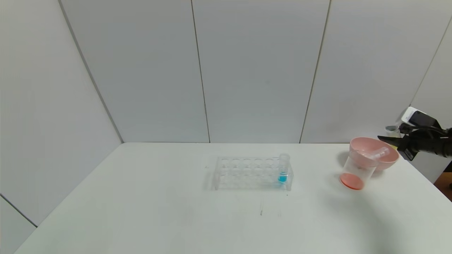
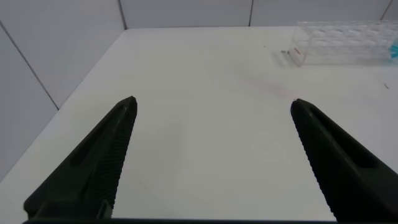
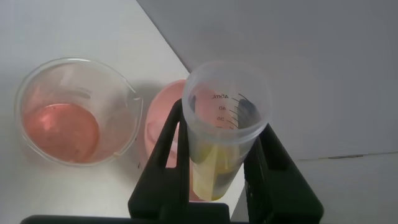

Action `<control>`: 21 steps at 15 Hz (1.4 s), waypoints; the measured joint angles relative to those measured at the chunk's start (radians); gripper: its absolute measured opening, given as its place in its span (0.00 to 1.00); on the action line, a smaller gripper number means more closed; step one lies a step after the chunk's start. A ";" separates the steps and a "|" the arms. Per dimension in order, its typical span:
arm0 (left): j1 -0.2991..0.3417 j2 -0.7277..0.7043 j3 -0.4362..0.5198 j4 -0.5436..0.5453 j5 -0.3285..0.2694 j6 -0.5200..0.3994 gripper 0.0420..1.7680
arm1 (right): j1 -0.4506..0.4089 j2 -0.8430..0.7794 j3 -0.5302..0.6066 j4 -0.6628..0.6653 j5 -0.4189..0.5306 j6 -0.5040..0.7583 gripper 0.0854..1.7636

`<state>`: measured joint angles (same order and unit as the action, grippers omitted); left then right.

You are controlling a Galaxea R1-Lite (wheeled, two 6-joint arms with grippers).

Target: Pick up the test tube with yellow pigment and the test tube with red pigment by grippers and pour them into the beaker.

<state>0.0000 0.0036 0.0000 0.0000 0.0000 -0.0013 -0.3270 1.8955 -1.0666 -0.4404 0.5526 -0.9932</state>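
My right gripper point(image 1: 388, 139) is at the far right, just behind the pink bowl. In the right wrist view it point(image 3: 222, 118) is shut on the test tube with yellow pigment point(image 3: 214, 168), a clear graduated tube with yellow liquid low inside. The beaker point(image 1: 354, 173) stands in front of the bowl and holds orange-red liquid; it also shows in the right wrist view point(image 3: 74, 112). No tube with red liquid shows; an empty clear tube point(image 1: 377, 153) lies in the bowl. My left gripper point(image 2: 213, 106) is open and empty above the table's left part.
The pink bowl point(image 1: 386, 163) sits near the table's right edge, and shows in the right wrist view point(image 3: 160, 127). A clear tube rack point(image 1: 247, 173) stands mid-table with a tube of blue liquid point(image 1: 283, 169) at its right end; the rack shows in the left wrist view point(image 2: 345, 42).
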 joint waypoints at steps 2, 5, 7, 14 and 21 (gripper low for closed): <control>0.000 0.000 0.000 0.000 0.000 0.000 1.00 | -0.001 0.002 -0.004 -0.001 0.002 -0.006 0.28; 0.000 0.000 0.000 0.000 0.000 0.000 1.00 | -0.002 0.005 -0.006 -0.001 0.002 -0.017 0.28; 0.000 0.000 0.000 0.000 0.000 0.000 1.00 | -0.003 0.006 -0.007 -0.001 0.001 -0.052 0.28; 0.000 0.000 0.000 0.000 0.000 0.000 1.00 | -0.002 0.006 -0.010 0.003 -0.002 -0.118 0.28; 0.000 0.000 0.000 0.000 0.000 0.000 1.00 | 0.009 0.004 -0.010 0.009 -0.028 -0.208 0.28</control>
<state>0.0000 0.0036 0.0000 0.0000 0.0000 -0.0013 -0.3185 1.8994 -1.0766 -0.4313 0.5249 -1.2013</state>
